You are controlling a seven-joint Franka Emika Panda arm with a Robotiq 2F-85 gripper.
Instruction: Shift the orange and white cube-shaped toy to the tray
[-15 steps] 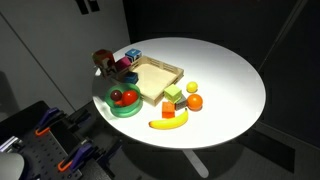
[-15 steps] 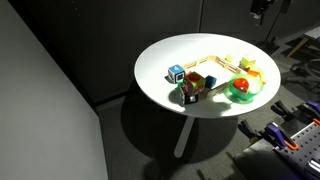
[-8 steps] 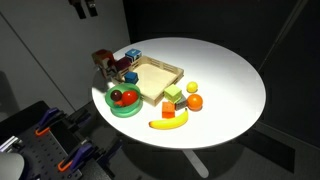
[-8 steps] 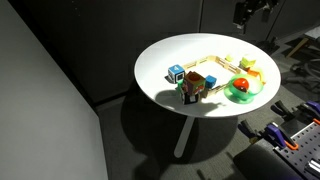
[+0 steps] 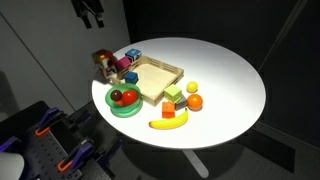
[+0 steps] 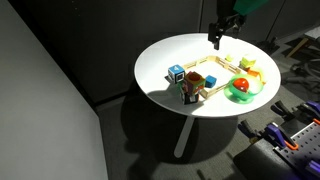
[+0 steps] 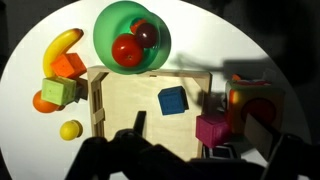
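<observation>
The orange and white cube-shaped toy (image 7: 250,105) stands on the table just outside the tray's edge, next to a magenta cube (image 7: 212,130). It looks dark in both exterior views (image 5: 105,64) (image 6: 190,90). The light-wood tray (image 7: 130,110) (image 5: 158,82) (image 6: 213,78) holds a blue cube (image 7: 172,101) near one side. My gripper (image 7: 200,142) (image 5: 92,14) (image 6: 221,27) hangs high above the table, open and empty. Its dark fingers fill the bottom of the wrist view.
A green bowl (image 7: 110,30) (image 5: 112,108) with red fruit stands beside the tray. A banana (image 7: 58,46), an orange block (image 7: 68,66), a green and yellow cube (image 7: 58,92), an orange fruit (image 7: 42,102) and a lemon (image 7: 69,129) lie together. A blue-white cube (image 6: 176,73) sits near the table edge.
My gripper has come down and moved in toward the table in both exterior views. The toys have not moved.
</observation>
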